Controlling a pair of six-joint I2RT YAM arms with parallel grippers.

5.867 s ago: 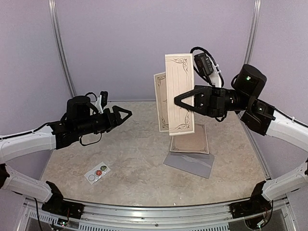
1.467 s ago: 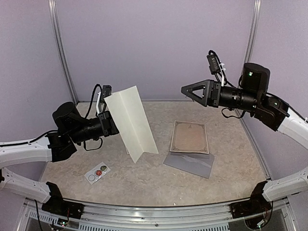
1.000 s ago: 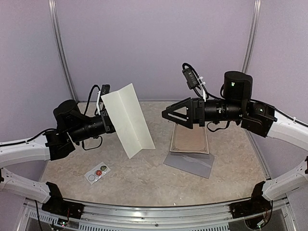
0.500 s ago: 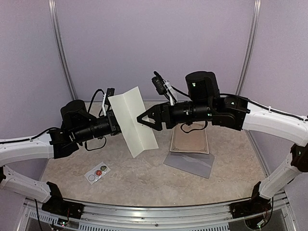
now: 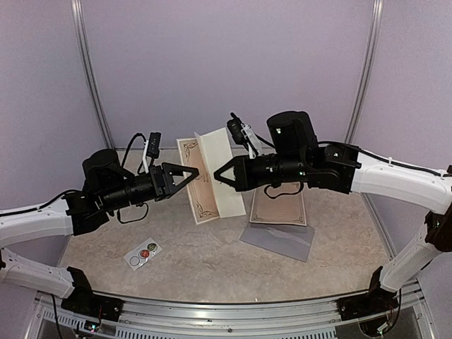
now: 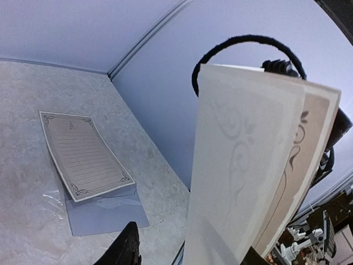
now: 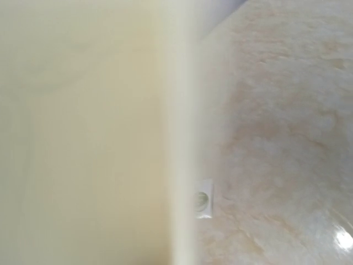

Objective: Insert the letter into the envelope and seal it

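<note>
The folded letter (image 5: pixel 212 152) hangs in the air, apparently pinched by the right end effector (image 5: pixel 216 173) while the left end effector (image 5: pixel 197 171) stands parted beside it, so filling and sealing the envelope (image 5: pixel 279 242) on the tabletop (image 5: pixel 212 261) are not yet done.

In the right wrist view the letter (image 7: pixel 83 132) is a cream blur across the left half, hiding the right fingers. The sticker card (image 7: pixel 203 199) beyond it is too small to read. In the left wrist view the bottom edge cuts off the letter's lower end and all but the tips of the left fingers (image 6: pixel 129 248). The sheet (image 5: pixel 277 205) covers the envelope's (image 5: pixel 282 244) far part.
</note>
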